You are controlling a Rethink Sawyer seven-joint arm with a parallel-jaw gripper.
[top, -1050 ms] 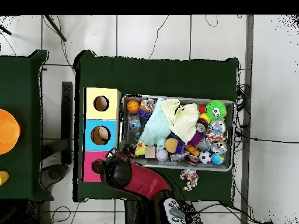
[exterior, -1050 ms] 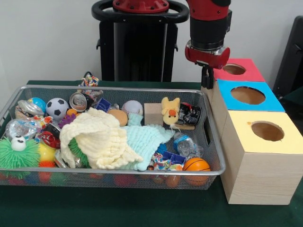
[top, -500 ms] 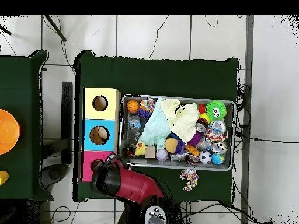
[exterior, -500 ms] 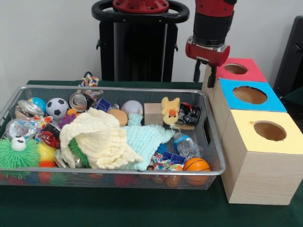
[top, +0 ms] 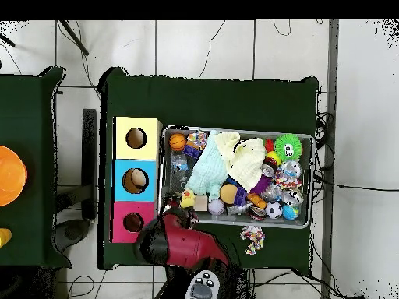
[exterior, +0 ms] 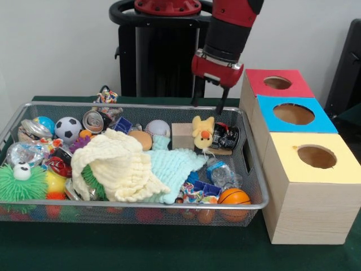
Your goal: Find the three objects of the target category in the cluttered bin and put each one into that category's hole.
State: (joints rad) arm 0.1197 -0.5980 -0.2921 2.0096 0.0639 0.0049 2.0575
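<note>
Your arm has swung away from the pink box (exterior: 276, 83) and now hangs over the far right corner of the wire bin (exterior: 141, 208), so the hand (exterior: 208, 103) sits above the rim just behind the yellow plush duck (exterior: 202, 132) and the dark crushed can (exterior: 228, 136). A second ago the hand was hovering at the pink box's hole; now its two fingers are spread apart with nothing between them, pointing down. That reads as a drop finished and a return for the next pick, though you cannot see from here what lies inside the pink hole. From above, something pale shows in the hole of the blue box (top: 135, 181), while the yellow box (top: 135, 138) looks dark inside. The bin is still heavily loaded: a cream cloth (exterior: 115, 165) and a mint cloth (exterior: 174, 169) cover the middle, with a soccer ball (exterior: 68, 129), a small basketball (exterior: 233, 197) and a green spiky toy (exterior: 22, 182) around them. Which category you are hunting is not clear from this, so expect to shift the cloths if the remaining targets are buried
</note>
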